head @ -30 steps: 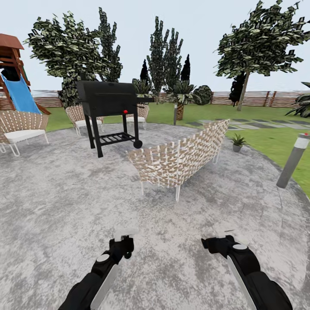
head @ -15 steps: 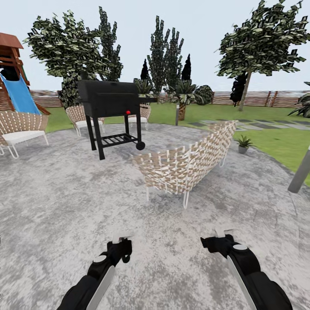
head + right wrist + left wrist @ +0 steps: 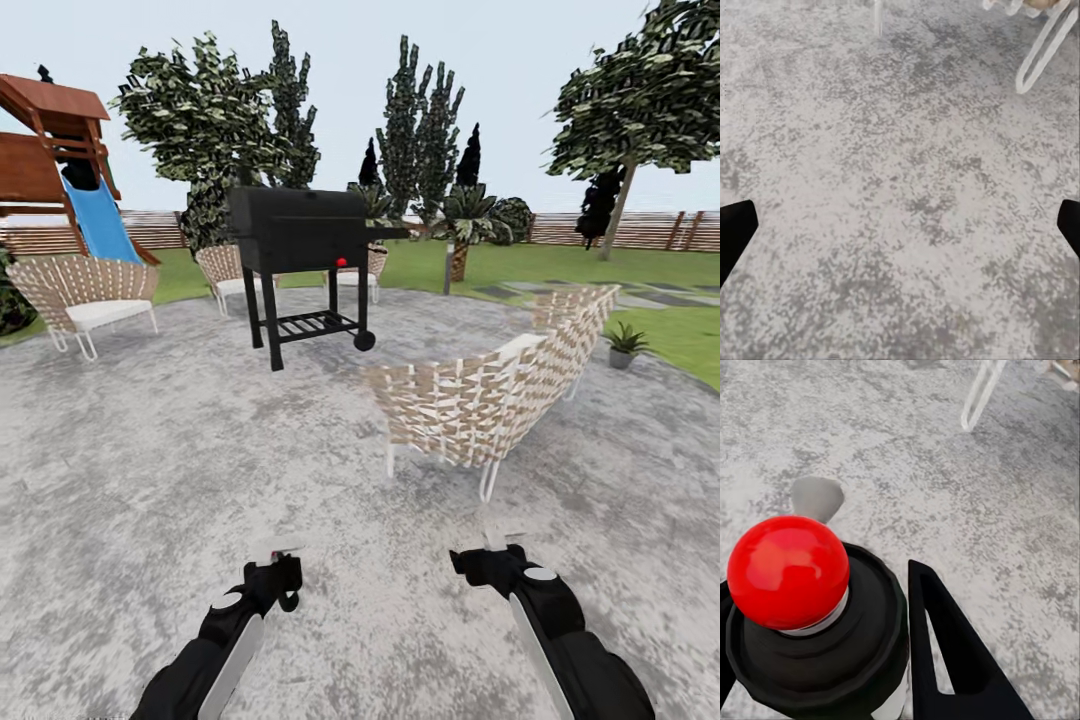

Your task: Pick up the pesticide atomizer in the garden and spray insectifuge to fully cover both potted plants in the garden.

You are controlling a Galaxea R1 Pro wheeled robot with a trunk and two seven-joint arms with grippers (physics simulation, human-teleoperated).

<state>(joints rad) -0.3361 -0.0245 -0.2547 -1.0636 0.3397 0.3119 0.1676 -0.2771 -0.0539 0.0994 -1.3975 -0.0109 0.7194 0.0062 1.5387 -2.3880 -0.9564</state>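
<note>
Your left tool (image 3: 825, 660) grips the atomizer (image 3: 810, 615); your right tool (image 3: 900, 225) hangs wide open, empty, over the patio (image 3: 150, 450).

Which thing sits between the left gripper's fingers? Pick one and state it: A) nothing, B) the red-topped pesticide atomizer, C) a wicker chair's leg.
B: the left wrist view shows the pesticide atomizer, dark with a red dot on top, held between the fingers of the left gripper.
</note>
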